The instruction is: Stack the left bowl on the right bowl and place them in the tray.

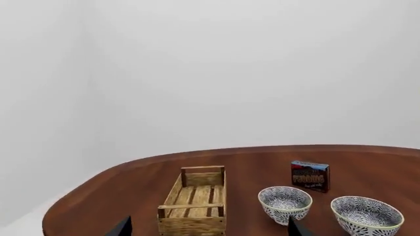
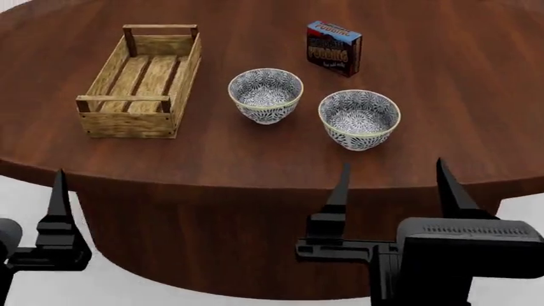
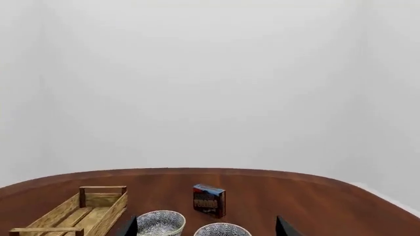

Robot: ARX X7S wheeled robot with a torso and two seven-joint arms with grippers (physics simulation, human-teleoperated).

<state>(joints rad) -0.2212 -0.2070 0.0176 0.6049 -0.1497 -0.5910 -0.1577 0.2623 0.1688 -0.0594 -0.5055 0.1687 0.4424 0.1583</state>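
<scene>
Left bowl [image 2: 265, 95] and right bowl [image 2: 358, 118] sit side by side, apart, upright on the table [image 2: 442, 83]. Tray [image 2: 140, 80] lies to their left; printed box [image 2: 333, 48] stands behind them. Left gripper [image 2: 60, 210] jaw state: open. Right gripper [image 2: 393, 188] released, near table edge, holding nothing

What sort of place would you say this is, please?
Probably a bare simulated test room rather than a real home: a round dark wooden table holding only a crate-like tray, two patterned bowls and a printed box, with blank white walls behind.
</scene>
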